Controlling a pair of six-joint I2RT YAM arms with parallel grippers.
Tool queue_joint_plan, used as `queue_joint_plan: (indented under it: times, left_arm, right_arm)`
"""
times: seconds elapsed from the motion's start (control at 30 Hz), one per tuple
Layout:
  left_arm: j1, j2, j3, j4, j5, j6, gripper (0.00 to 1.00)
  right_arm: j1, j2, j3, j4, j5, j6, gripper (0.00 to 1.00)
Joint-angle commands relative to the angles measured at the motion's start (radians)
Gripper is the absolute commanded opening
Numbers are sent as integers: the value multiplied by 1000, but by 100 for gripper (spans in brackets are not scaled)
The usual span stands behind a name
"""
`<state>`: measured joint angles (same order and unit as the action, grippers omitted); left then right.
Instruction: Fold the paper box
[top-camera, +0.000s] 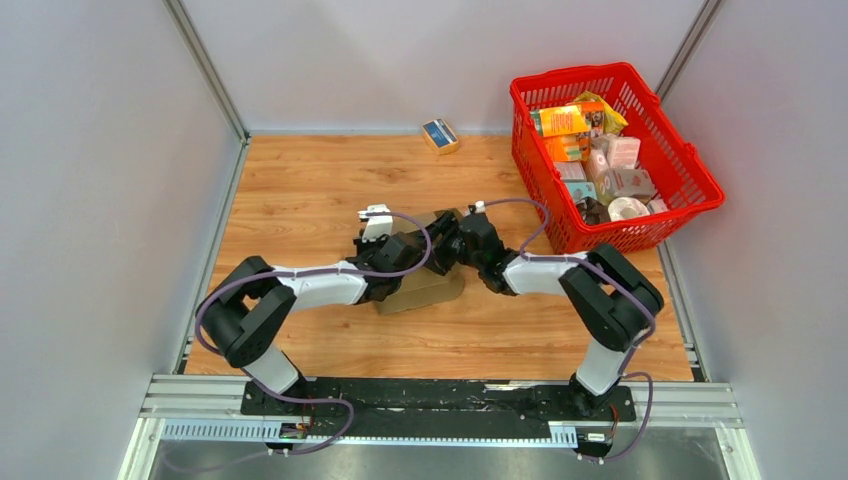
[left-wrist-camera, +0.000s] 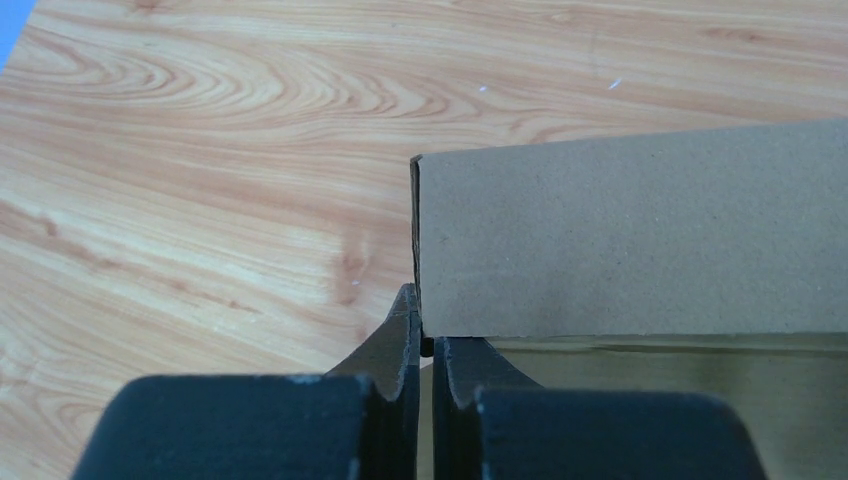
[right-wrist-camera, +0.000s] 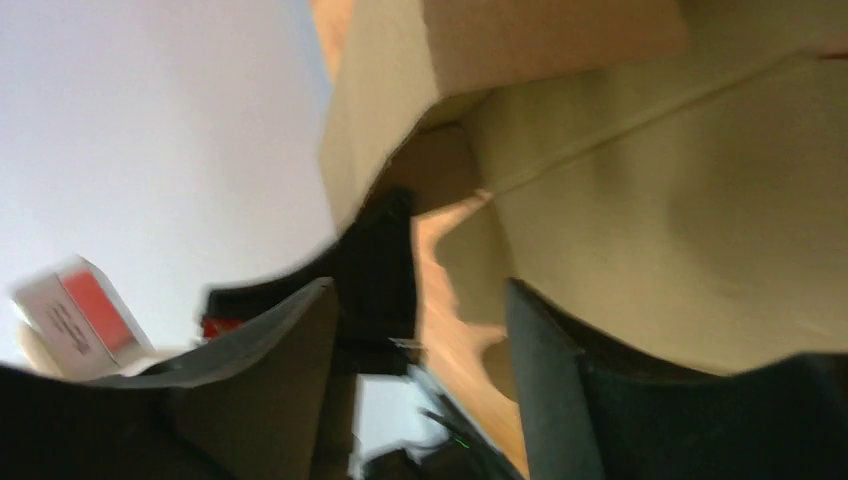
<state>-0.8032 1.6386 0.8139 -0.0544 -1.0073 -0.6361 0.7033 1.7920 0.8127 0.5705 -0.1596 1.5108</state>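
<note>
The paper box (top-camera: 425, 288) is plain brown cardboard, partly folded, in the middle of the wooden table between both arms. My left gripper (top-camera: 420, 252) reaches it from the left. In the left wrist view the gripper (left-wrist-camera: 427, 338) is shut on the edge of an upright panel of the box (left-wrist-camera: 630, 230). My right gripper (top-camera: 456, 248) reaches from the right. In the blurred right wrist view it (right-wrist-camera: 420, 290) is open, with box panels (right-wrist-camera: 640, 180) above and beside its right finger (right-wrist-camera: 545, 370).
A red basket (top-camera: 572, 77) full of colourful packages stands at the back right. A small blue-and-tan box (top-camera: 440, 135) lies at the back edge of the table. Grey walls close in both sides and the back.
</note>
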Motion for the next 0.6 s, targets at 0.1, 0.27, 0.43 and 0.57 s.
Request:
queue_joint_plan:
  times: [0.1,0.27,0.43,0.57]
  left_arm:
    - [9,-151,-145,51,56,145,0]
    - [7,-191,-150,2,90,147,0]
    - [9,-224,-168,22,110,148,0]
    - [9,-238,-159,-5,114,127,0]
  right_arm:
    - [-48,-316,86,-743,-66,-830,75]
    - [-132,-366,247,-1065,-101,-1092,78]
    - [-136,-202,512,-1215,-113,-1183,70]
    - [-136,-77,626,-1193,-130,-1137,65]
